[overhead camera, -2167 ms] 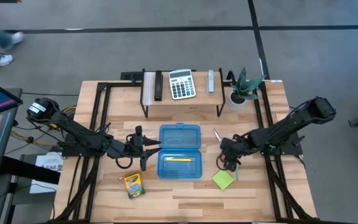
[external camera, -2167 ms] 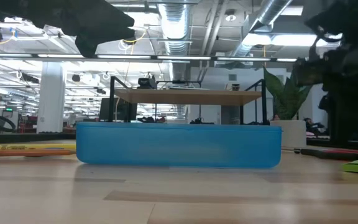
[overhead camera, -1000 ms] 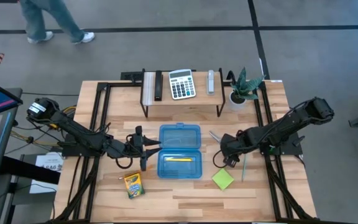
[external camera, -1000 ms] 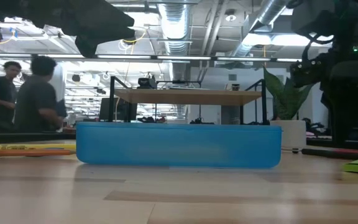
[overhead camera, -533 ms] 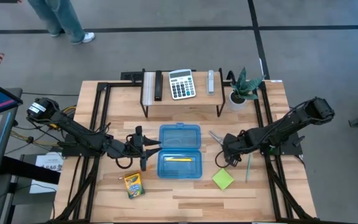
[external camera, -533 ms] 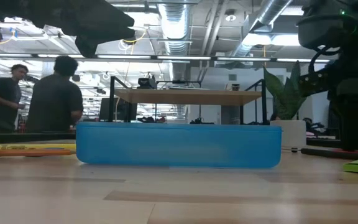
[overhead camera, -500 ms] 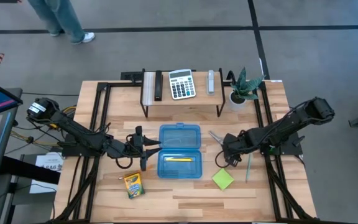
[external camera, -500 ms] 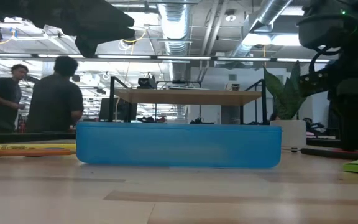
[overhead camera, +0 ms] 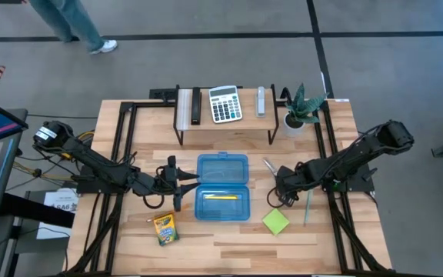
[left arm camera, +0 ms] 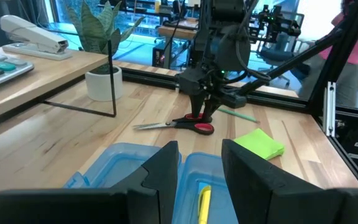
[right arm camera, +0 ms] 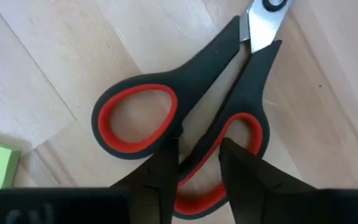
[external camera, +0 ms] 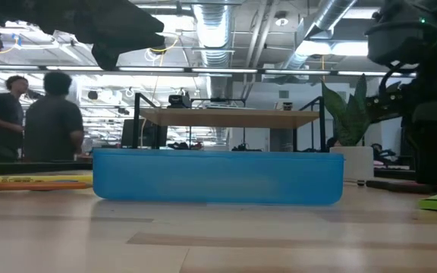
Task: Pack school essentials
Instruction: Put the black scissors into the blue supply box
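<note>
1. Right gripper (right arm camera: pixel 196 163) down on the red-handled scissors (right arm camera: pixel 185 118), fingers part-open, straddling the handle between the two loops; a firm grip cannot be told.
2. Scissors lie flat on the table (overhead camera: pixel 229 238), at 3 o'clock of the blue plastic case (overhead camera: pixel 222 187), blades toward 11 o'clock.
3. Lime-green sticky-note pad (overhead camera: pixel 276 222) near the scissors at 6 o'clock; thin green pen (overhead camera: pixel 307 207) beside it at 3 o'clock.
4. Left gripper (overhead camera: pixel 184 182) hovers at the case's 9 o'clock edge, fingers slightly apart, empty.
5. Yellow pencil (overhead camera: pixel 221 197) inside the case; crayon box (overhead camera: pixel 164 228) at its 7 o'clock.
</note>
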